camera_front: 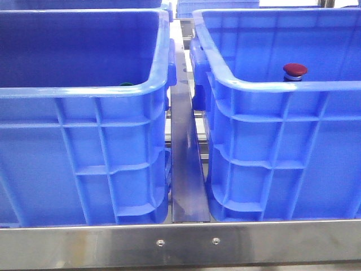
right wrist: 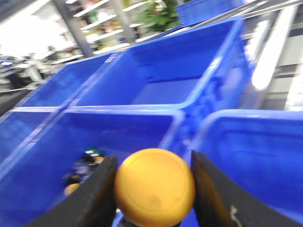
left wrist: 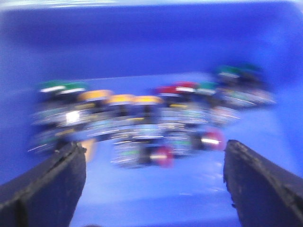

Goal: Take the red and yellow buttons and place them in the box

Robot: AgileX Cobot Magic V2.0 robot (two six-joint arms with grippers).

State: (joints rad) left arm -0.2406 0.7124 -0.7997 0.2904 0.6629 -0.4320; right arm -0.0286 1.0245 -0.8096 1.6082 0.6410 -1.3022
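My right gripper [right wrist: 154, 161] is shut on the orange-yellow button [right wrist: 154, 187]; its domed cap fills the gap between the fingers, held above the blue crates. A dark red button [camera_front: 295, 70] shows just over the near rim inside the right blue crate [camera_front: 282, 87]. My left gripper [left wrist: 151, 145] is open and empty, above a crate, facing a blurred pile of buttons with red [left wrist: 163, 156], yellow [left wrist: 120, 99] and green [left wrist: 59, 86] caps. Neither gripper shows in the front view.
The left blue crate [camera_front: 84, 90] stands beside the right one, with a metal rail [camera_front: 185, 147] between them and a green cap [camera_front: 125, 84] just showing at its rim. The right wrist view shows more crates [right wrist: 156, 80] behind and one holding buttons [right wrist: 85, 168].
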